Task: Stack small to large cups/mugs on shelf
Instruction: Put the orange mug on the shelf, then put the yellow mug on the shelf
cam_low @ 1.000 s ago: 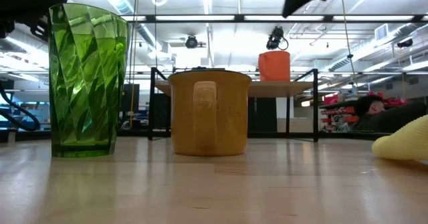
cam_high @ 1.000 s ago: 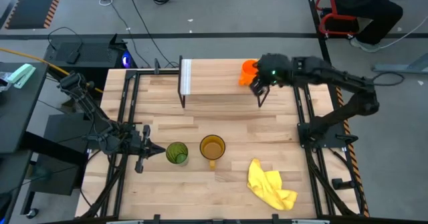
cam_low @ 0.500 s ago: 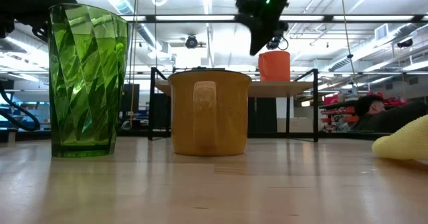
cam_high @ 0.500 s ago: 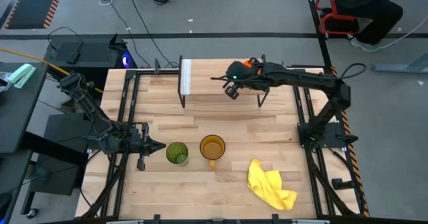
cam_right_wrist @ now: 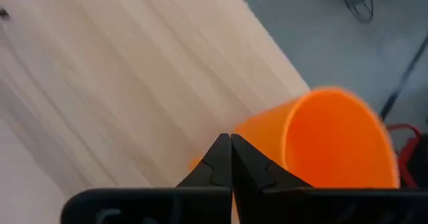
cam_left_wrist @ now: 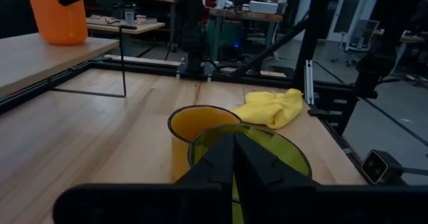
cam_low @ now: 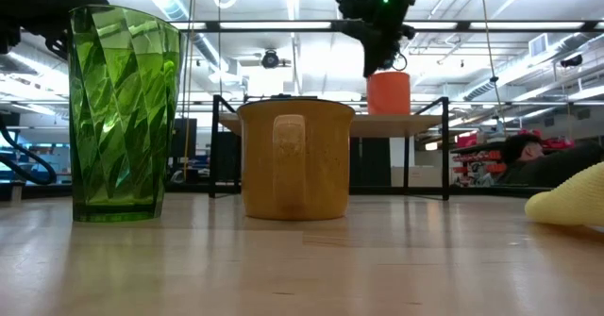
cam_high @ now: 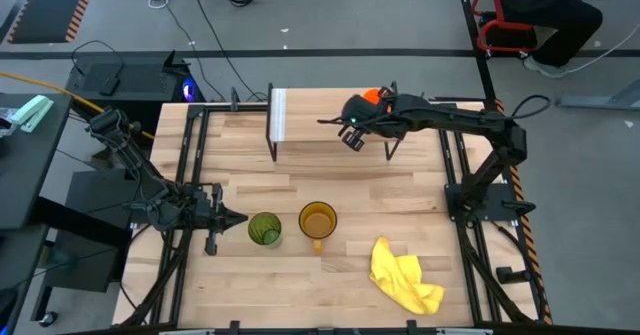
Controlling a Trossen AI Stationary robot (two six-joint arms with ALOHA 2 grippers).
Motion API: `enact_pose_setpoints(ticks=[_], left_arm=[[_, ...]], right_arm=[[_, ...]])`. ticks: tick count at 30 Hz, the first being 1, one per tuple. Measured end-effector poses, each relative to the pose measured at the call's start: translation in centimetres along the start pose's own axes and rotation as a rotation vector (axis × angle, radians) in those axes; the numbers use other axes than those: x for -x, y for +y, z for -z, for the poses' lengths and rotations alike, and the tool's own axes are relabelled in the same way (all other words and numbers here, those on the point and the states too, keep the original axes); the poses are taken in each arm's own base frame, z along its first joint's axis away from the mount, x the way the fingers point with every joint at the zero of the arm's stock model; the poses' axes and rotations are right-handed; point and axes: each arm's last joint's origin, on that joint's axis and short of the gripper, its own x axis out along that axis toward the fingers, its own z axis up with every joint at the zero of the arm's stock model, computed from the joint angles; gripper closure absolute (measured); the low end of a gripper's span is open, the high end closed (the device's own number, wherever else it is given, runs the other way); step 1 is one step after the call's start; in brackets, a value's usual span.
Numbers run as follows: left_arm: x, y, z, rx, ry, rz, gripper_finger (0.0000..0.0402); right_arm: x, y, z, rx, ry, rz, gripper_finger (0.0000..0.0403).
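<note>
Pressed together tip to tip, the fingers of the right gripper [cam_high: 349, 135] are seen with nothing between them; the gripper hangs above the shelf [cam_high: 330, 105], just beside the small orange cup [cam_high: 372, 97], without holding it. In the right wrist view the closed tips [cam_right_wrist: 231, 144] are framed against the cup's outer wall and the pale plank below. The cup [cam_low: 388, 92] stands upright on the plank near its right end, close to the far edge of the bench [cam_high: 300, 180]. Bare plank is left from the cup to the shelf's left end, and open space is seen beneath the plank between the thin black legs.

The left gripper [cam_high: 232, 221] is held well above the bench's left side, its fingers likewise shut on nothing, their tips just beside the green tumbler [cam_high: 264, 228]. Whether tips and tumbler touch cannot be told. The tumbler and the amber mug [cam_high: 318, 220] stand upright next to each other, apart, toward the near edge, the mug's handle turned to that edge. A yellow cloth [cam_high: 404, 280] is crumpled near the near right corner. A wide band of clear wood is left across the middle of the bench, between the shelf and the two vessels. A seated person [cam_high: 545, 5] is partly seen beyond the far right corner.
</note>
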Motion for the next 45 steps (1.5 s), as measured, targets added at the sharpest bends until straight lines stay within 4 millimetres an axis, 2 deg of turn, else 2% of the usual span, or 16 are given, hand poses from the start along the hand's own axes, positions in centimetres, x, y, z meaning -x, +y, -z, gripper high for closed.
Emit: enact_pose_setpoints(ticks=[4,13,17,20,23,31,35,39,45], left_arm=[[0.0,0.0,0.0,0.016,0.0,0.0,0.038],[0.0,0.0,0.0,0.025,0.0,0.0,0.0389],[0.0,0.0,0.0,0.025,0.0,0.0,0.0382],[0.0,0.0,0.0,0.025,0.0,0.0,0.0379],[0.0,0.0,0.0,0.024,0.0,0.0,0.0382],[0.0,0.0,0.0,0.009,0.0,0.0,0.0387],[0.0,0.0,0.0,0.008,0.0,0.0,0.038],[0.0,0.0,0.0,0.007,0.0,0.0,0.0383],[0.0,0.0,0.0,0.005,0.0,0.001,0.0391]], right_arm=[[0.2,0.4,0.5,0.029,0.02,0.052,0.04],[1.0,1.3,0.7,0.049,-0.004,0.056,0.04],[1.7,2.4,1.0,0.071,-0.019,0.036,0.04],[3.0,3.3,1.5,0.076,-0.047,0.001,0.0399],[5.9,3.6,2.7,0.048,-0.081,-0.057,0.0397],[15.5,4.6,8.6,-0.099,-0.238,-0.263,0.0395],[18.3,6.3,12.9,-0.154,-0.33,-0.34,0.0395],[18.4,9.7,18.2,-0.197,-0.393,-0.415,0.0394],[14.6,15.2,25.4,-0.236,-0.391,-0.537,0.0392]])
